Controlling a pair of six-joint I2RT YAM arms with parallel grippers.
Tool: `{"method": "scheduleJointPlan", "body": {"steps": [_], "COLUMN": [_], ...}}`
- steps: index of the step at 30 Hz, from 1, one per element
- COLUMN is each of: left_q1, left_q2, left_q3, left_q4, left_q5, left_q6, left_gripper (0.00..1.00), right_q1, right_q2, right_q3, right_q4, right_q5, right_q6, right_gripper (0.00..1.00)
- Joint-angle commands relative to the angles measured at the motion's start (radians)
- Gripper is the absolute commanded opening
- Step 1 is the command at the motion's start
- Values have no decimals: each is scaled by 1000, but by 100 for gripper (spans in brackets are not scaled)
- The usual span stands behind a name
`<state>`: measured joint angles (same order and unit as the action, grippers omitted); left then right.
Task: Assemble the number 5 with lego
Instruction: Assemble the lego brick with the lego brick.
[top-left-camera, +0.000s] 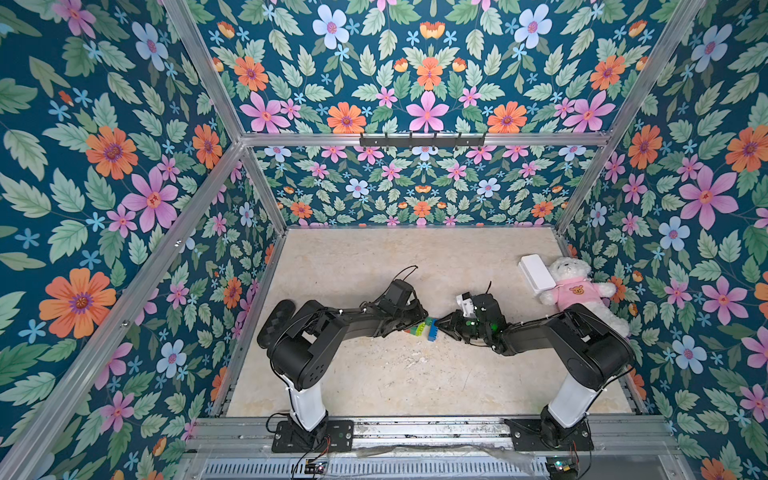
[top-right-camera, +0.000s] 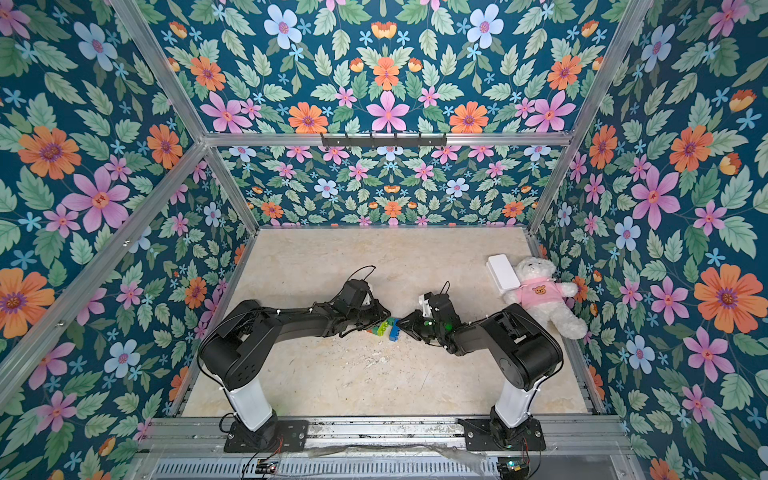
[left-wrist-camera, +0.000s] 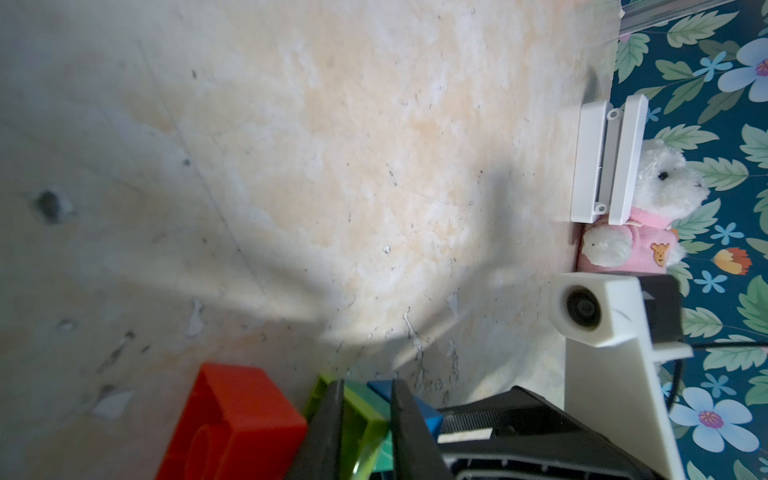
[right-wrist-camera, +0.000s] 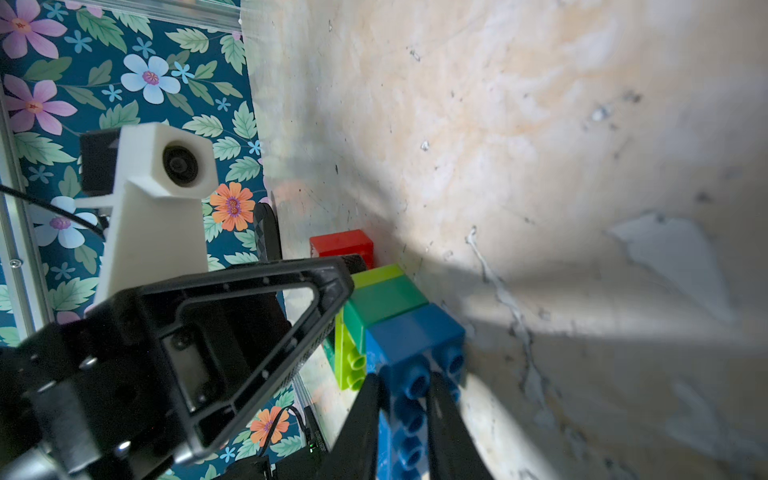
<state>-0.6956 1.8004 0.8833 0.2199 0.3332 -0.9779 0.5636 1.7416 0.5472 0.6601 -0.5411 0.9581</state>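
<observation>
lego block (top-left-camera: 424, 328) of red, lime, dark-green and blue layers lies on its side right between the two gripper tips, low at the table (top-left-camera: 374, 270); whether it rests there i cannot tell. right gripper (right-wrist-camera: 405, 432) is pinched almost closed on the blue brick (right-wrist-camera: 411, 336), its fingers either side of a row of studs. left gripper (left-wrist-camera: 365, 436) faces it, jaws clamped on the lime brick (left-wrist-camera: 361, 415), the red brick (left-wrist-camera: 232, 419) just outside its fingers. white box (top-left-camera: 536, 274) and teddy bear (top-left-camera: 577, 291) sit side by side, beyond the right gripper, by the wall
</observation>
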Motion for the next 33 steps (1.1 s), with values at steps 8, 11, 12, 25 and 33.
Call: {"method": "scheduleJointPlan", "body": {"steps": [8,11,12,25,33], "left_q1": [-1,-1,-2,-4,-4], "left_q2": [5,2,1,-4,-12], "left_q3": [0,-5,-6,-21,-29], "left_q4": [-47,-44,-43,-30,-32], "left_q5": [6,11,13,22,20], "left_q6": [4,3,3,-3,-1], "left_gripper": [23,23,23,23,23], "right_q1": [1,1,1,0,-1], "right_q2": [-9,8,14,37,29], "right_q3": [-6,4,9,36,36], "right_q4": [-45,-26,-21,7,-2], "right_q5": [30,29,29,40,70], "right_q6": [-14,-7,-6,13,14], "right_gripper": [22,22,22,22,22]}}
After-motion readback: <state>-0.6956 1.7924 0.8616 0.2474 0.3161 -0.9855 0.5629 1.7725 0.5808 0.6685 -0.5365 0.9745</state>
